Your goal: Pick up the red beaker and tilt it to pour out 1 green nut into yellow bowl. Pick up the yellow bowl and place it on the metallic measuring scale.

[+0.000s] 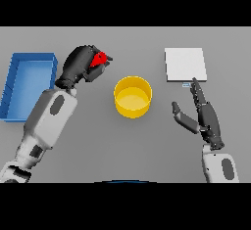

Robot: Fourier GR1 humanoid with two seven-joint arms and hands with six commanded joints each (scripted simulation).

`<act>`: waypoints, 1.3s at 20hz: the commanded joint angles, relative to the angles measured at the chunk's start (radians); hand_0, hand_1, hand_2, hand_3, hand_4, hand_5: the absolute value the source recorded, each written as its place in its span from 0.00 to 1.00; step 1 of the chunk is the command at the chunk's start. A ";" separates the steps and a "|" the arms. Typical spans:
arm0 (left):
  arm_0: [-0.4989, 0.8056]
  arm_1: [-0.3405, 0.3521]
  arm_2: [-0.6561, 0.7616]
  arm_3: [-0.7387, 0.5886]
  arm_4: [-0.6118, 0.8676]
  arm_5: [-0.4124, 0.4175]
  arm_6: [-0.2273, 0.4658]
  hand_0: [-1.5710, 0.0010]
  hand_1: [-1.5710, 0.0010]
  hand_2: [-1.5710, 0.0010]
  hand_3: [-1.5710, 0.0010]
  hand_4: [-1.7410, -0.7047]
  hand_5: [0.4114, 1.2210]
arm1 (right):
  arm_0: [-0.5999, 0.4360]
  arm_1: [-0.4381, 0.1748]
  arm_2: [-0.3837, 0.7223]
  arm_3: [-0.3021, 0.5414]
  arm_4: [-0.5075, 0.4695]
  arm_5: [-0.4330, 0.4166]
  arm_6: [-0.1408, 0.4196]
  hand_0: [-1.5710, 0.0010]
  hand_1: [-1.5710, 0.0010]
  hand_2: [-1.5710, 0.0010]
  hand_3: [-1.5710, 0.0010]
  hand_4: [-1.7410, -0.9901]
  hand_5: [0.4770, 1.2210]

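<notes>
On the tabletop point(98, 141), the bowl point(133, 97) sits just right of the left hand point(78, 67), whose fingers wrap the beaker point(100, 59); the pour calls for carrying it over the bowl, then tilting slowly. The right hand point(203, 116) rests open below the scale point(185, 64). No writing is legible.

Item 1: open rectangular blue tray point(13, 72) with raised walls and a flat floor of lighter blue, shallow in build. Position: far left of the surface, its long sides running away from the viewer, its left part cut by the picture's edge. Contents: nothing can be made out inside it.

Item 2: flat plain grey tabletop point(147, 146), matte and uniform in tone, spanning the whole visible area. It bears the tray, which rests directly on it with its base flush against the surface.
</notes>
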 commanded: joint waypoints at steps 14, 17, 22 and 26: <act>-0.285 0.094 -0.350 0.139 -0.370 -0.403 0.053 0.00 0.00 0.00 0.15 0.06 0.99 | -0.001 0.020 -0.012 -0.001 -0.037 0.006 0.031 1.00 1.00 1.00 1.00 0.61 0.22; -0.354 0.085 -0.416 0.196 -0.434 -0.453 0.040 0.00 0.00 0.00 0.19 0.04 1.00 | -0.001 0.028 -0.018 0.001 -0.052 0.007 0.029 1.00 1.00 1.00 1.00 0.58 0.19; -0.428 0.065 -0.515 0.232 -0.520 -0.479 -0.015 0.00 0.00 0.00 0.12 0.02 1.00 | -0.011 0.023 -0.028 0.017 -0.059 0.011 0.019 1.00 1.00 1.00 1.00 0.59 0.17; -0.470 0.068 -0.587 0.235 -0.592 -0.493 -0.044 0.00 0.00 0.00 0.05 0.01 1.00 | 0.004 0.017 -0.019 0.003 -0.040 0.007 0.017 1.00 1.00 1.00 1.00 0.59 0.17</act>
